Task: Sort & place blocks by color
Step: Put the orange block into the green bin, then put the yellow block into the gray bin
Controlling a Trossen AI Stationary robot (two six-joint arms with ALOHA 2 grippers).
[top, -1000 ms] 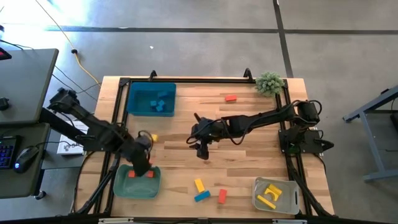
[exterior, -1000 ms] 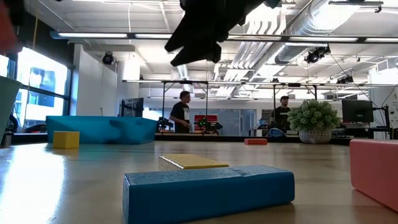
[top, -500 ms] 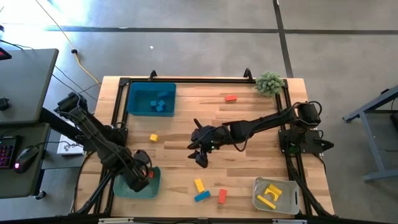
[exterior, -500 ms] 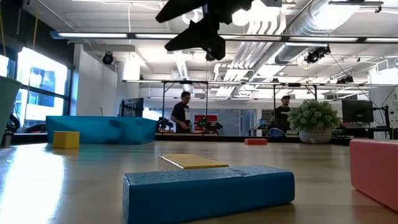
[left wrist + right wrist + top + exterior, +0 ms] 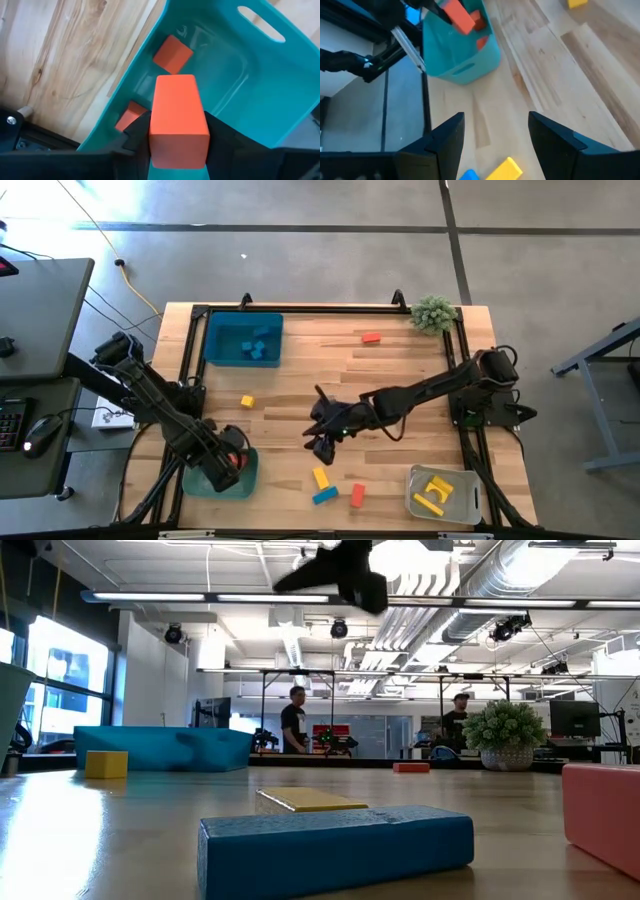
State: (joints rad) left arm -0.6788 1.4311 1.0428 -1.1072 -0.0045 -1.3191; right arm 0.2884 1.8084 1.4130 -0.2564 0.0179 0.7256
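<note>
Red-orange block (image 5: pixel 178 117) clamped in left gripper (image 5: pixel 175 142) over green bin (image 5: pixel 260 75), right gripper (image 5: pixel 492 135) half open above table (image 5: pixel 400 370)

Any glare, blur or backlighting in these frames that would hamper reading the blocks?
High view: sunlight blows out the floor at upper left; the table is evenly lit. Low view: the near blue bar is slightly soft, and the right pincer is a dark silhouette against ceiling lights. Left wrist view: the red-orange block in the left pincer is sharp.
</note>
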